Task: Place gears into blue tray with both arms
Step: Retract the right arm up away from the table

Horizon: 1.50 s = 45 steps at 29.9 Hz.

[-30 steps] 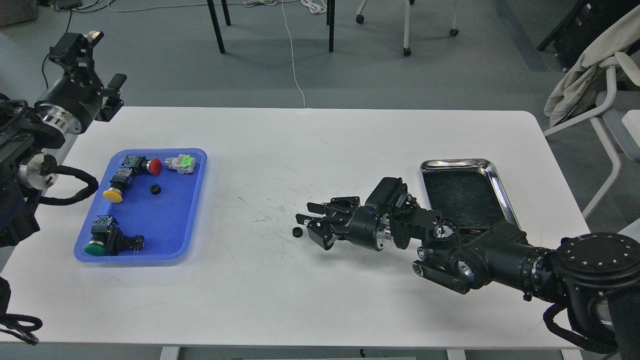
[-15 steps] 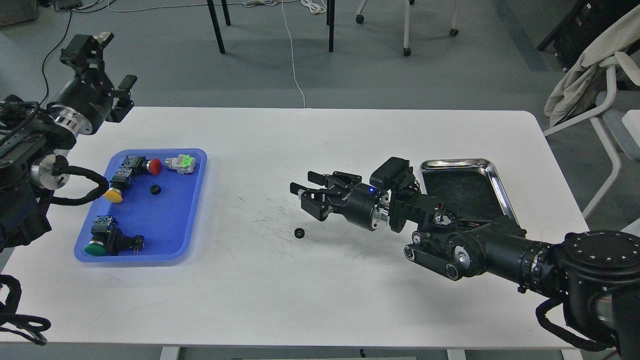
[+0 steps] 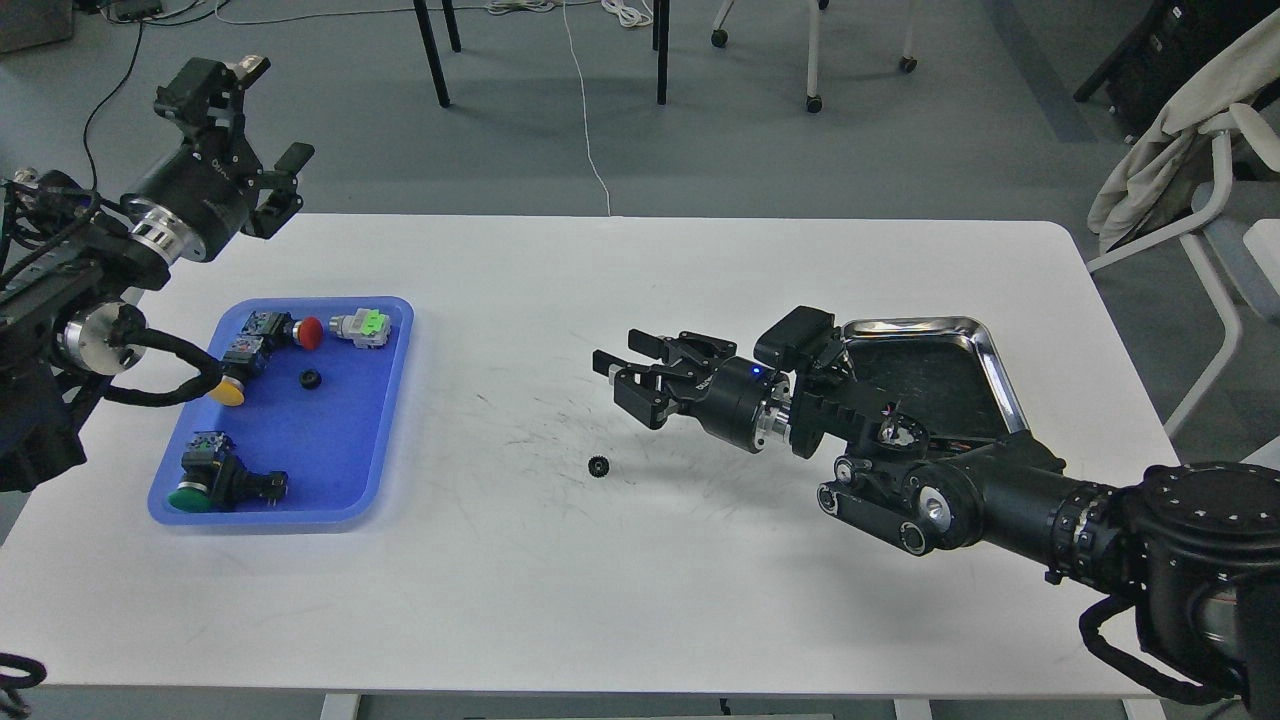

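One small black gear (image 3: 598, 466) lies alone on the white table (image 3: 560, 590) near its middle. A second gear (image 3: 311, 379) rests inside the blue tray (image 3: 330, 450) at the left. My right gripper (image 3: 612, 368) hovers above and slightly right of the table gear, open and holding nothing. My left gripper (image 3: 289, 183) is raised beyond the tray's far edge near the table's back left, its fingers apart and nothing between them.
Several coloured push-button switches (image 3: 300, 332) lie in the blue tray around the gear. A shiny steel tray (image 3: 985, 350) sits at the right, partly covered by my right arm. Chair legs and cables are on the floor behind the table.
My right gripper has lifted off the table and drawn back to the right, leaving the gear lying where it was. My left gripper has swung to the right, toward the table's back edge.
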Each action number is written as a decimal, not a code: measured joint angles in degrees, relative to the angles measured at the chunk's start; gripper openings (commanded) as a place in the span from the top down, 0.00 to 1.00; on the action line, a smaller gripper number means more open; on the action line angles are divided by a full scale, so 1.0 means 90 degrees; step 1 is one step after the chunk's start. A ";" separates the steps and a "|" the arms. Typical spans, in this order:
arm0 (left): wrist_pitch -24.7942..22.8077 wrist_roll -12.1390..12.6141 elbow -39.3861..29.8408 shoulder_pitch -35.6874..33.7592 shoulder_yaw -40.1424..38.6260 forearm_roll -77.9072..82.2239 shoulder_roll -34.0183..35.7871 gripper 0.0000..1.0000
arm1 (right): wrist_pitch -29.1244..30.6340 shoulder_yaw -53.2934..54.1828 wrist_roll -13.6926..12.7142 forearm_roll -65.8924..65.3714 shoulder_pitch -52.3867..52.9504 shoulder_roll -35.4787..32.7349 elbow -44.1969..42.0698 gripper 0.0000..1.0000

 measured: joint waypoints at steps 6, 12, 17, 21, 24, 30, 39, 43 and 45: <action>0.0200 0.0000 -0.1900 0.0030 0.0104 0.0077 0.0825 0.01 | -0.0012 0.0003 0.0000 0.0000 -0.0011 -0.0088 0.0058 0.43; -0.0110 0.0000 -0.2319 0.0027 0.0066 0.0233 0.1135 0.01 | -0.0105 0.0007 0.0000 0.0002 -0.0021 -0.0219 0.0243 0.41; -0.0153 0.0000 -0.2364 0.0174 -0.0104 0.0073 0.1259 0.01 | -0.0051 0.0406 0.0000 0.0298 -0.0012 -0.0649 0.0681 0.25; -0.0153 0.0000 -0.2306 0.0404 -0.0530 -0.0293 0.1181 0.01 | 0.0044 0.0791 -0.0119 0.1505 0.0128 -0.1090 0.0921 0.15; -0.0152 0.0000 -0.2248 0.0523 -0.0642 -0.0363 0.0929 0.01 | 0.0193 0.0849 -0.0184 0.2746 0.0369 -0.1461 0.1004 0.12; -0.0152 0.0000 -0.2169 0.0553 -0.0774 -0.0384 0.0623 0.01 | 0.0577 0.0922 -0.0230 0.4474 0.0711 -0.2084 0.1031 0.12; -0.0048 0.0000 -0.1395 0.0571 -0.0721 0.0581 -0.0089 0.03 | 0.1316 0.1521 -0.0506 0.5975 0.0862 -0.2857 0.1011 0.07; 0.0185 0.0000 -0.1086 0.0577 -0.0731 0.0994 -0.0306 0.03 | 0.1531 0.1810 -0.0681 0.6428 0.0862 -0.3076 0.1009 0.06; 0.0184 0.0000 -0.0909 0.0576 -0.0740 0.1020 -0.0340 0.02 | 0.1666 0.1917 -0.0765 0.6634 0.0862 -0.3213 0.1010 0.06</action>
